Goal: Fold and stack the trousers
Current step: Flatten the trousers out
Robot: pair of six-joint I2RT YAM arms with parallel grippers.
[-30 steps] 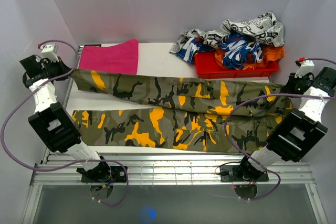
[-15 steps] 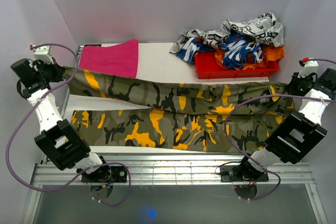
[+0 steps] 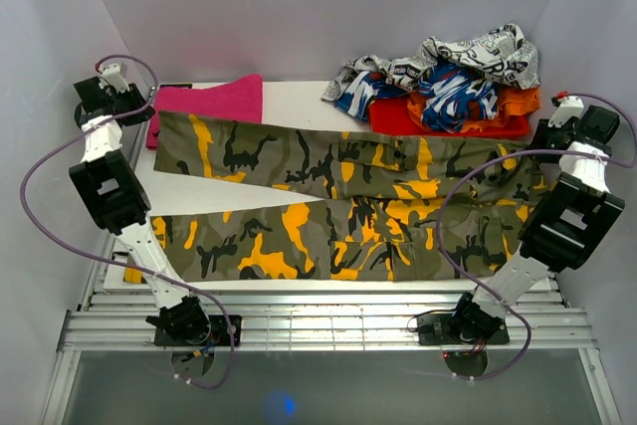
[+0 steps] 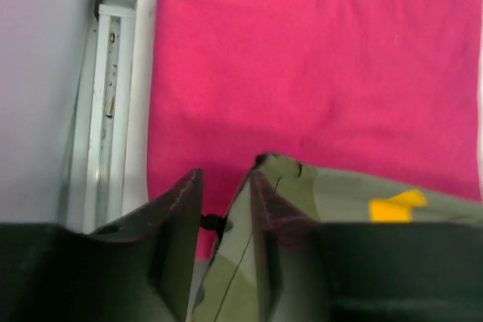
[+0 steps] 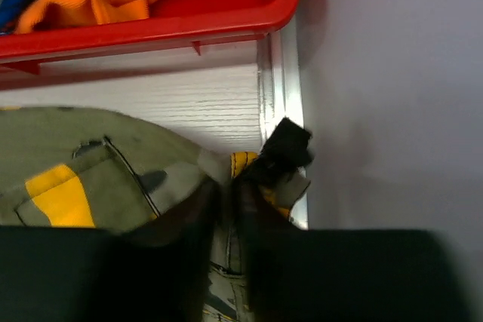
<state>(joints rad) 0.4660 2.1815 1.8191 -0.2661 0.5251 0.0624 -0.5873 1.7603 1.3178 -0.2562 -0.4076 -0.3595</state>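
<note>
Both ends of the long camouflage-print cloth trousers (image 3: 358, 196), spread across the white table (image 3: 299, 106), are being let go: a leg hem by the left gripper (image 4: 224, 190) over the flat pink cloth (image 4: 302, 73), the waist corner by the right gripper (image 5: 228, 205) beside the red plastic tray (image 5: 151, 28).

A pink cloth (image 3: 214, 105) lies flat at the 11 o'clock corner of the white desk (image 3: 299, 106). At 1 o'clock stands a red bin (image 3: 396, 121) heaped with clothes. An orange garment (image 3: 516, 103) fills its 3 o'clock end. A blue-and-white patterned garment (image 3: 453, 87) lies over the middle. A black-and-white newsprint garment (image 3: 483, 50) drapes the heap's 12 o'clock side and trails off the 9 o'clock end onto the desk. A ribbed metal rail frame (image 3: 328, 320) runs along the 6 o'clock edge. Pale walls (image 3: 318, 7) close in at 9, 12 and 3 o'clock.
</note>
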